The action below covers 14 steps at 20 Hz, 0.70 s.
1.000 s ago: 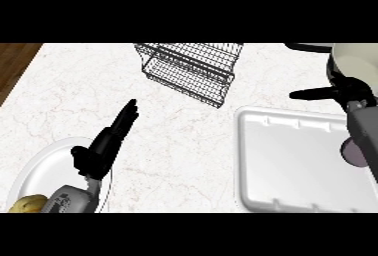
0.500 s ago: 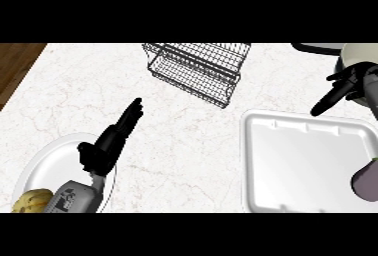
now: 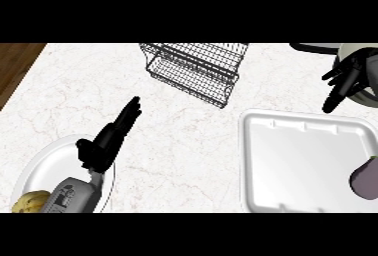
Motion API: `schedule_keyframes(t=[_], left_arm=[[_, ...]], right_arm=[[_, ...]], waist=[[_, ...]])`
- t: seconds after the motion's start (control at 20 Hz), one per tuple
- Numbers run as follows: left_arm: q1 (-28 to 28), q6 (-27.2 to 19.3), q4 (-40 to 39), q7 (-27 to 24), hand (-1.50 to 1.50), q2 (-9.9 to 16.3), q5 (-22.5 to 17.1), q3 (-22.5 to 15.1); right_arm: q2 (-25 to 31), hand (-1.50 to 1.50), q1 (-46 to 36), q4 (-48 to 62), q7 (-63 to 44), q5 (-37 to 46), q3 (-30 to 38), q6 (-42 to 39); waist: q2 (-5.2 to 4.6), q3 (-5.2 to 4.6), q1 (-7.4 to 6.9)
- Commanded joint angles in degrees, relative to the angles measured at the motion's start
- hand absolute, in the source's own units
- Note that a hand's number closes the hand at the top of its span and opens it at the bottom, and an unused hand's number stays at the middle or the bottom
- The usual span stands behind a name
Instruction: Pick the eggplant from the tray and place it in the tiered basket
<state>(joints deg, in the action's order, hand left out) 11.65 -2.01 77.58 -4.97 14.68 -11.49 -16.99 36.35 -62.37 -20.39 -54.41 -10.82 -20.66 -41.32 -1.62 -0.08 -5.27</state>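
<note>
A dark purple eggplant [image 3: 365,176] lies on the white tray [image 3: 295,155], at its right side, cut off by the view's edge. The black wire tiered basket [image 3: 195,70] stands at the back centre, left of and behind the tray. My right hand [image 3: 341,86] hangs at the far right, beyond the tray's back rim, fingers pointing down and holding nothing, well apart from the eggplant. At the lower left my left hand [image 3: 109,136] rests open, fingers straight toward the basket, above a plate's edge.
A white plate [image 3: 43,164] sits at the lower left with a yellowish potato [image 3: 29,201] on it. A strip of brown wood [image 3: 16,62] borders the marble counter at the upper left. A dark rim [image 3: 316,47] shows at the top right corner.
My right forearm has drawn back from over the tray's right side to the upper right, so the eggplant now shows more fully. The left hand has hardly moved.
</note>
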Motion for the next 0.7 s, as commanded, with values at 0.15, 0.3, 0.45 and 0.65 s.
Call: schedule_keyframes(t=[0.15,0.3,0.45,0.65], left_arm=[[-0.13,-0.53,-0.31,-0.32,0.00,0.06,0.52,1.33],[-1.63,0.07,-2.28,-2.48,0.00,-0.20,0.38,1.81],[1.47,0.05,-0.60,1.10,0.00,-0.27,-0.58,2.58],[-3.39,0.89,-1.81,-2.96,0.00,-0.62,0.03,2.20]], right_arm=[[-5.34,-1.50,-6.50,8.33,-6.34,5.13,-4.16,-1.66],[-4.59,-1.50,-6.73,10.26,-5.69,7.81,-6.68,-6.55],[-7.80,-1.50,-6.12,14.89,-5.92,8.50,-7.32,-6.77],[-9.97,-1.50,-3.12,17.76,-2.68,9.44,-7.51,-4.70]], waist=[[0.46,0.10,1.43],[0.53,0.05,2.04],[0.33,0.12,1.72],[0.79,0.11,2.67]])
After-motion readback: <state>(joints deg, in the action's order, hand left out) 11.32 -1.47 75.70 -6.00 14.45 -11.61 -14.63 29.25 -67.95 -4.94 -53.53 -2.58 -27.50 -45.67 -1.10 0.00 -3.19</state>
